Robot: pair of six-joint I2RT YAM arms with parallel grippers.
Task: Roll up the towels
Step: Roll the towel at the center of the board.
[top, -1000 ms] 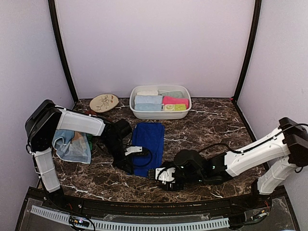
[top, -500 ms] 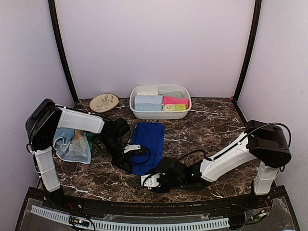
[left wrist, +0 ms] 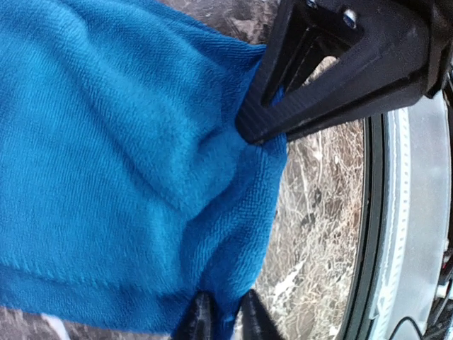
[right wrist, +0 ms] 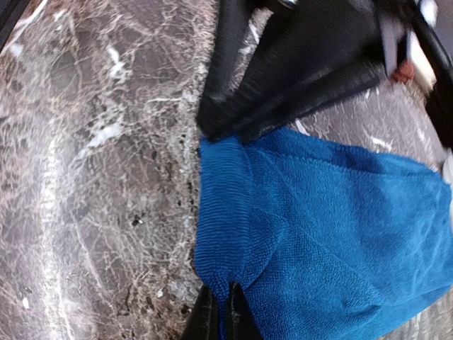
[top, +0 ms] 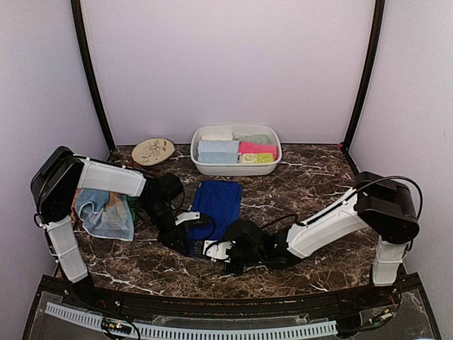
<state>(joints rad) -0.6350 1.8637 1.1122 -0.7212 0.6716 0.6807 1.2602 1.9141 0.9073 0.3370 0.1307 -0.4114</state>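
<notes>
Blue towel (top: 221, 198): one, flat; left gripper (left wrist: 223, 319) opening at edge, right gripper (right wrist: 219, 312) pinches edge.

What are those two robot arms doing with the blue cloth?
They are getting ready to roll the blue towel, which lies flat on the table. At its near edge the right gripper is pinched shut on it, and the left gripper is opening. Other towels sit in the white tub.
</notes>
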